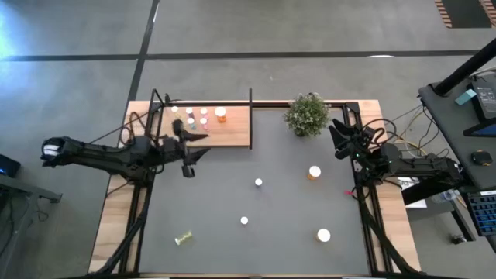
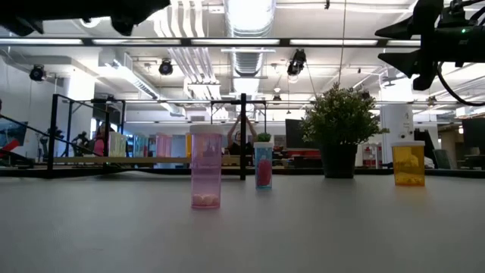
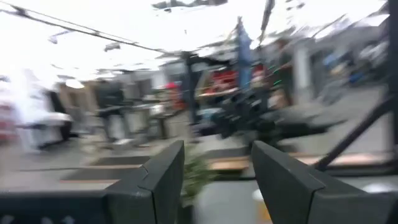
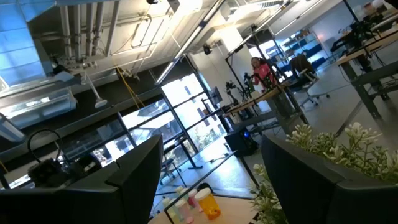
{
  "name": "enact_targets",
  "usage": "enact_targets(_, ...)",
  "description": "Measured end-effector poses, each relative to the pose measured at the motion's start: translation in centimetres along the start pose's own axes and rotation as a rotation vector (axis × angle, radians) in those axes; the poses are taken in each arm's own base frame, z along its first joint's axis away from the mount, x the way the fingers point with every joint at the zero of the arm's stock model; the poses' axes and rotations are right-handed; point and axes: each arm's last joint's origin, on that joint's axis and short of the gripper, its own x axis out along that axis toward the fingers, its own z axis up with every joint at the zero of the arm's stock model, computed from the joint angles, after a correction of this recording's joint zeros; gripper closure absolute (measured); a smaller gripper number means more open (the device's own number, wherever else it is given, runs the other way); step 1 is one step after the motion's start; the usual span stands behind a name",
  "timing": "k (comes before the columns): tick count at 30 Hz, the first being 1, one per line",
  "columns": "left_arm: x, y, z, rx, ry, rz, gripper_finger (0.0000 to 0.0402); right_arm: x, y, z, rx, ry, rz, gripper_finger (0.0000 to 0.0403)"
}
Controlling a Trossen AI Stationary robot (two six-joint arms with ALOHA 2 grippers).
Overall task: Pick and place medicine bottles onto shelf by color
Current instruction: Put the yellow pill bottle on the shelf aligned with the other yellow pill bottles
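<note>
My left gripper (image 1: 203, 146) hangs parted and empty just off the shelf (image 1: 232, 132), so I judge a placement done; next I must reach out to the pink bottle (image 2: 205, 166) on the table.

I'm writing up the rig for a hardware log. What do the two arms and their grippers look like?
Both are dark, nearly black, slim jointed arms. The left arm has a pale whitish patch at its outer end and thin cables beside it. The right arm trails thin dark cables. The left gripper and right gripper each carry two flat, wedge-shaped dark grey fingers, matte and unmarked.
</note>
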Motion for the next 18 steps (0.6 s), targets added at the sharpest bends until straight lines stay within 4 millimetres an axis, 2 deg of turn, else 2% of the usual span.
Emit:
enact_targets(5, 2.5, -1.6, -0.4, -0.297, 0.043, -0.109, 0.0228, 0.0, 0.0, 0.0, 0.0, 0.0, 0.0, 0.0142)
enact_targets(8, 4.0, -2.3, 0.2, -0.507, 0.042, -0.183, 0.0228, 0.0, 0.0, 0.0, 0.0, 0.0, 0.0, 0.0142)
enact_targets(11, 5.6, -3.5, -0.2, -0.73, 0.122, -0.23, 0.0228, 0.0, 0.0, 0.0, 0.0, 0.0, 0.0, 0.0142)
enact_targets(14, 6.9, -5.2, -0.5, -0.914, 0.206, -0.265, 0.0228, 0.0, 0.0, 0.0, 0.0, 0.0, -0.001, 0.0142)
enact_targets(18, 7.6, -8.3, -0.3, -1.064, 0.284, -0.344, 0.0228, 0.0, 0.0, 0.0, 0.0, 0.0, 0.0, 0.0142)
